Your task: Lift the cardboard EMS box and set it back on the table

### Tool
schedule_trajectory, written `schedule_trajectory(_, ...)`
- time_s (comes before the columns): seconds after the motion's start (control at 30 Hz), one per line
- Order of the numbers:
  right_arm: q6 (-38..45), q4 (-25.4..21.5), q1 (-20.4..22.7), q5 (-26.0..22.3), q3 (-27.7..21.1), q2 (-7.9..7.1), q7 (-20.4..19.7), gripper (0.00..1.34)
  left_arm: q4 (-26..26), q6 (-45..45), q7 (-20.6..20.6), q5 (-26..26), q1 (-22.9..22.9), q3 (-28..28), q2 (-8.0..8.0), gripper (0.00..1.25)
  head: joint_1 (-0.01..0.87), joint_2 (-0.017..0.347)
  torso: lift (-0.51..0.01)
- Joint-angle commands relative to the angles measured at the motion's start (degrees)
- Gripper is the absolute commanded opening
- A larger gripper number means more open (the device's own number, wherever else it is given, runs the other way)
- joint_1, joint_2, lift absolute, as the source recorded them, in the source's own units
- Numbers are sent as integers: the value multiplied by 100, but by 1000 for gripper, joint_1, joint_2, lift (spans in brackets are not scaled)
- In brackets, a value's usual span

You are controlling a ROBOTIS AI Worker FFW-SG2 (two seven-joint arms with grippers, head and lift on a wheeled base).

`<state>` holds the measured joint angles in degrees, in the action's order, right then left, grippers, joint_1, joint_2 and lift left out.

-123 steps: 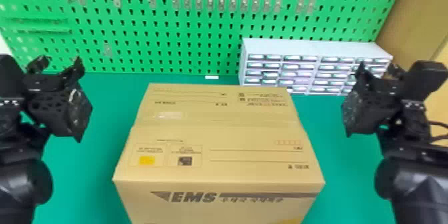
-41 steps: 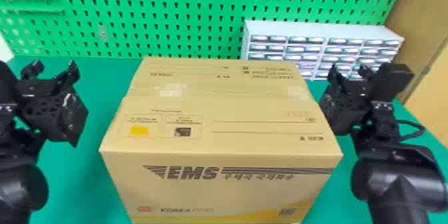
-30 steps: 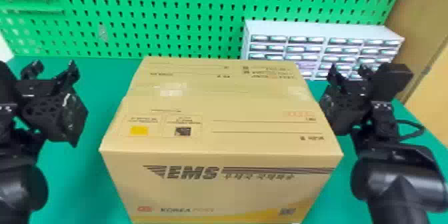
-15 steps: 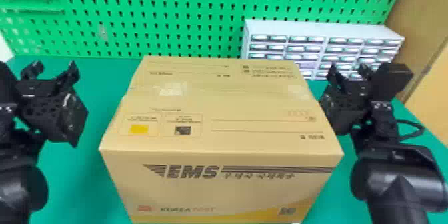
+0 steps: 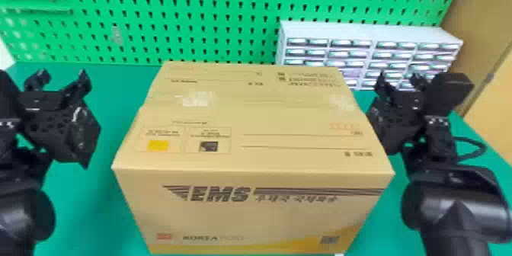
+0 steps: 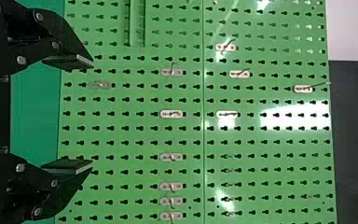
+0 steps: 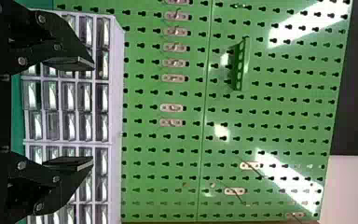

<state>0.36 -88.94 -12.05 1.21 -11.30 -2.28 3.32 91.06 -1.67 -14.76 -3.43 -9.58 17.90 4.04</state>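
Note:
The cardboard EMS box (image 5: 244,133) sits upright in the middle of the head view, its taped top and printed front visible; how its underside meets the green table (image 5: 80,205) is hidden. Off the box's left side, with a strip of table showing between, stands my left gripper (image 5: 61,78). Close against the box's right side is my right gripper (image 5: 398,79); whether they touch, I cannot tell. Both point away toward the pegboard. In the left wrist view, my left gripper (image 6: 91,113) has its fingers wide apart with nothing between; so does my right gripper (image 7: 92,113) in its own view.
A green pegboard (image 5: 198,19) with small hooks rises behind the table. The white drawer unit (image 5: 365,32) stands at the back right, beyond the box and my right gripper. A tan panel (image 5: 491,99) borders the far right.
Since the earliest frame, my right arm has come inward beside the box. The box looks larger and nearer, more of its front shows, and the backdrop has shifted up. The later frames look nearly the same, but the box's top edges are now a little higher in view.

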Motion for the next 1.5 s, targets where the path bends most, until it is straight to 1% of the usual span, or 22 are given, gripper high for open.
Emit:
schedule_trajectory(0.0, -27, 35, 45, 29, -65, 8, 2, 801, -9, 0, 0, 9, -17, 55, 0, 756, 678, -15, -96)
schedule_trajectory(0.13, -212, 114, 106, -33, -144, -9, 2, 801, -9, 0, 0, 79, -17, 73, 0, 756, 678, -15, -96)
schedule_trajectory(0.2, -265, 158, 124, -68, -162, -53, 2, 804, -18, 0, 0, 79, -26, 99, 0, 756, 678, -15, -96)
schedule_trajectory(0.33, -748, 474, 177, -331, -136, -194, 2, 805, -149, 9, 0, 35, -35, 99, 9, 756, 678, -15, -96)
schedule_trajectory(0.4, -915, 615, 212, -402, -153, -220, 2, 804, -290, 70, -9, 27, -44, 73, 9, 756, 678, -15, -96)
schedule_trajectory(0.5, -1135, 799, 247, -393, -224, -194, 2, 805, -475, 255, -71, 18, -44, 47, 9, 756, 678, -15, -96)
schedule_trajectory(0.6, -1337, 1010, 264, -331, -347, -124, 2, 805, -554, 281, -80, 53, -26, 47, 9, 756, 678, -15, -96)
schedule_trajectory(0.67, -1363, 1054, 273, -331, -399, -88, 2, 805, -598, 308, -80, 44, -8, 55, 9, 756, 678, -15, -96)
schedule_trajectory(0.73, -1398, 1081, 282, -331, -426, -71, 2, 805, -624, 316, -80, 35, 9, 73, 9, 756, 678, -15, -96)
schedule_trajectory(0.9, -1434, 1169, 256, -331, -426, -80, 2, 805, -650, 325, -88, 27, 18, 91, 9, 756, 678, -15, -96)
schedule_trajectory(1.03, -1451, 1248, 203, -331, -373, -80, 2, 805, -650, 334, -80, 97, 9, 73, 9, 756, 678, -15, -96)
schedule_trajectory(1.2, -1592, 1459, 106, -349, -285, -88, 2, 805, -650, 334, -80, 132, 18, 20, 9, 755, 678, -15, -96)
schedule_trajectory(1.3, -1776, 1696, 36, -349, -206, -80, 2, 805, -650, 334, -80, 202, 35, -50, 9, 755, 678, -15, -96)
schedule_trajectory(1.33, -1820, 1801, 10, -349, -162, -71, 2, 805, -650, 334, -80, 202, 35, -68, 0, 755, 678, -15, -96)
schedule_trajectory(1.47, -1952, 1924, -43, -331, -57, 17, -6, 805, -668, 334, -18, 202, 27, -199, 0, 755, 678, -15, -96)
